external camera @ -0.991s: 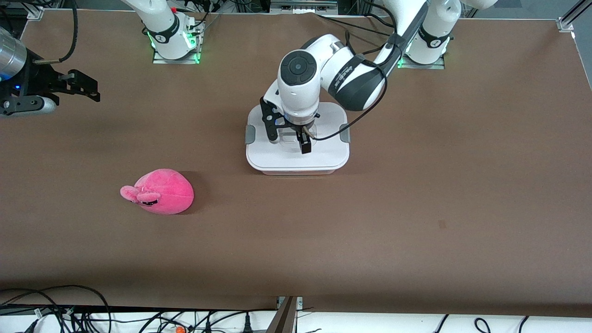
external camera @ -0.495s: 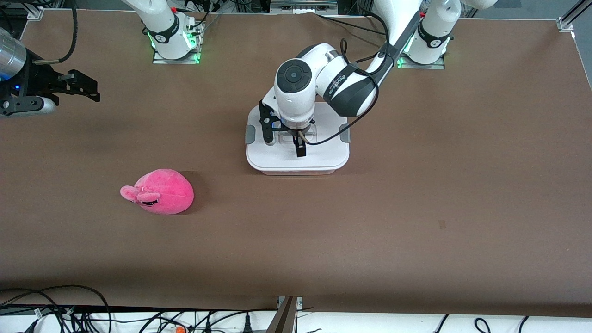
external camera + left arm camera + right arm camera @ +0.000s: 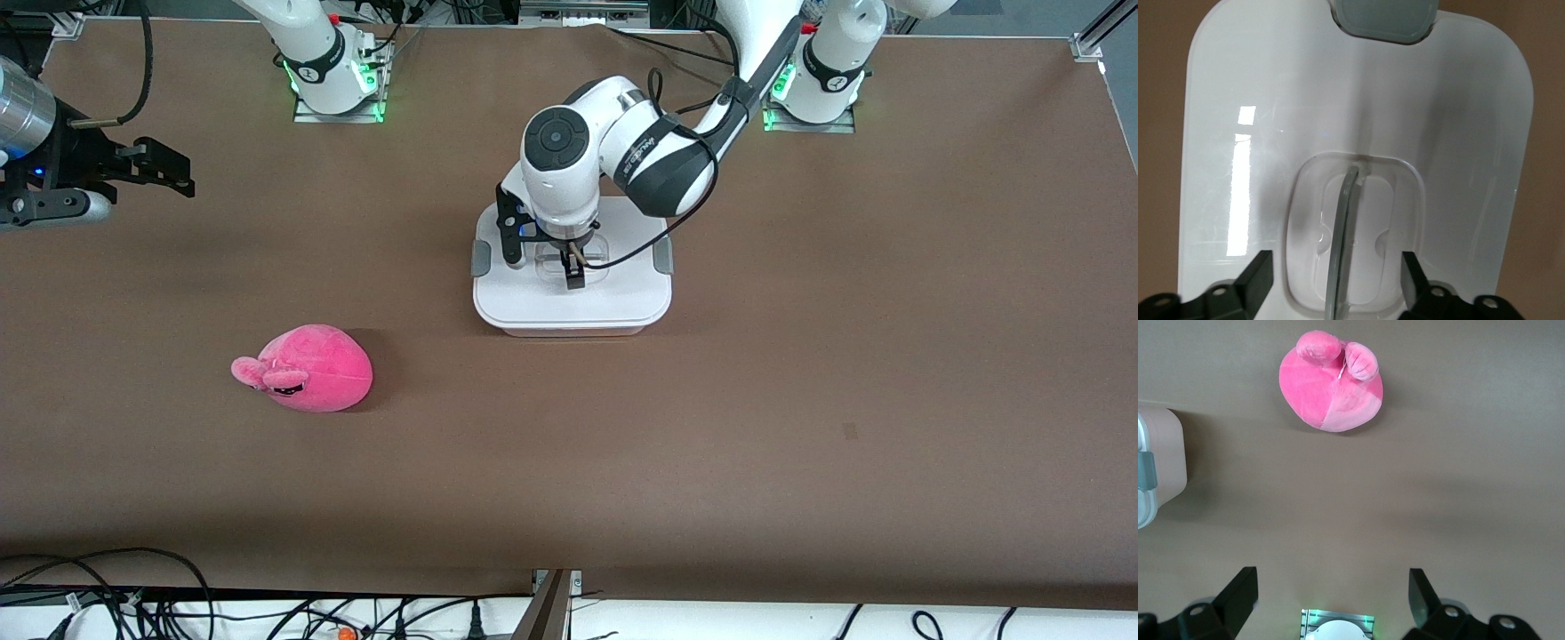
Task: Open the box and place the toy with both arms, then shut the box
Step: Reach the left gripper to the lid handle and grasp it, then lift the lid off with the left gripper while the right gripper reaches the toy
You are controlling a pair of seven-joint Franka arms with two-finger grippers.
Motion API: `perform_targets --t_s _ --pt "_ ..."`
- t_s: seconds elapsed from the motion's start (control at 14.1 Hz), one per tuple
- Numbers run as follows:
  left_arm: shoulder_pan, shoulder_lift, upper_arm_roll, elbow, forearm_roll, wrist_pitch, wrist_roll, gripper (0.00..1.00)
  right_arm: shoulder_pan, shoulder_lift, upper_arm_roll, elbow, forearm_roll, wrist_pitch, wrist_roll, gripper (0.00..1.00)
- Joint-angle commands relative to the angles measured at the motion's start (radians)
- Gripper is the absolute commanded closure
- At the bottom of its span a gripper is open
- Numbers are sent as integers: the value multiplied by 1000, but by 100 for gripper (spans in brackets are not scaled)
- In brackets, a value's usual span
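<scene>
The box (image 3: 569, 307) stands mid-table with its white lid (image 3: 1238, 87) on and grey side clips (image 3: 481, 259) at both ends. My left gripper (image 3: 544, 269) is down on the lid, open. Its fingers (image 3: 1261, 267) stand on either side of the clear handle (image 3: 1341, 233) in the recess, apart from it. The pink toy (image 3: 311, 368) lies on the table nearer the front camera than the box, toward the right arm's end. My right gripper (image 3: 160, 169) hangs open and empty in the air at that end, high over the bare table, with the toy (image 3: 1333, 383) in its wrist view.
The brown table (image 3: 800, 400) holds only the box and the toy. Both arm bases (image 3: 338, 84) glow green along the edge farthest from the front camera. Cables (image 3: 107, 596) hang below the table's edge nearest to that camera. One corner of the box (image 3: 1161, 463) shows in the right wrist view.
My left arm has come down and drawn back a little, bringing its gripper onto the lid's handle recess with the fingers slightly closer together. The right arm has barely moved.
</scene>
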Motion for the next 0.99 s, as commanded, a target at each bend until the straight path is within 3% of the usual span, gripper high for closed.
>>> perform_targets --t_s 0.0,0.21,0.57,0.78,0.92 --pt "-7 -55 3 -54 22 -20 -1 56 -5 -3 2 1 2 -8 3 0" --pt "-31 -56 3 -57 64 -28 -50 57 -5 -3 2 -5 2 -8 5 0" --pt "-47 -59 3 -67 67 -25 -84 66 -5 3 2 -5 2 -1 3 0" --pt "-48 -64 3 -68 67 -28 -93 81 -5 5 2 -7 2 -4 5 0" --pt "-57 -67 3 -67 67 -32 -108 100 -5 17 2 -11 5 18 5 0"
